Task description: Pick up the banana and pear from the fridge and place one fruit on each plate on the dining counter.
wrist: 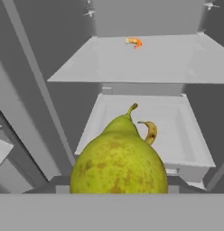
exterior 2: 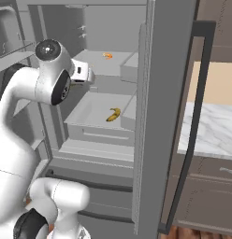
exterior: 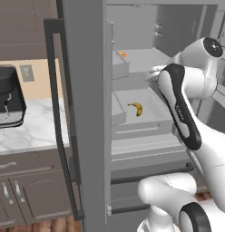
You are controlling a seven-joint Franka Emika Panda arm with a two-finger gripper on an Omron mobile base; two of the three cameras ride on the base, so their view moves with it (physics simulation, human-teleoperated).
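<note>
The fridge (exterior: 82, 113) stands open in front of me. A yellow-green pear (wrist: 118, 158) with brown speckles hangs close before the hand camera, in front of the shelves, and my gripper (exterior 2: 83, 74) is shut on it. The pear covers my fingertips. The banana (exterior: 136, 108) lies in a white drawer tray (exterior 2: 90, 109) on the middle level, behind and below the pear, also seen as banana (wrist: 151, 131). The plates and the dining counter are out of view.
A small orange item (wrist: 134, 42) lies on the upper shelf. The open fridge doors (exterior 2: 160, 116) with long dark handles (exterior: 57, 118) flank the arm. A dark coffee machine (exterior: 7, 102) sits on the marble wall counter (exterior: 32, 131) over grey cabinets.
</note>
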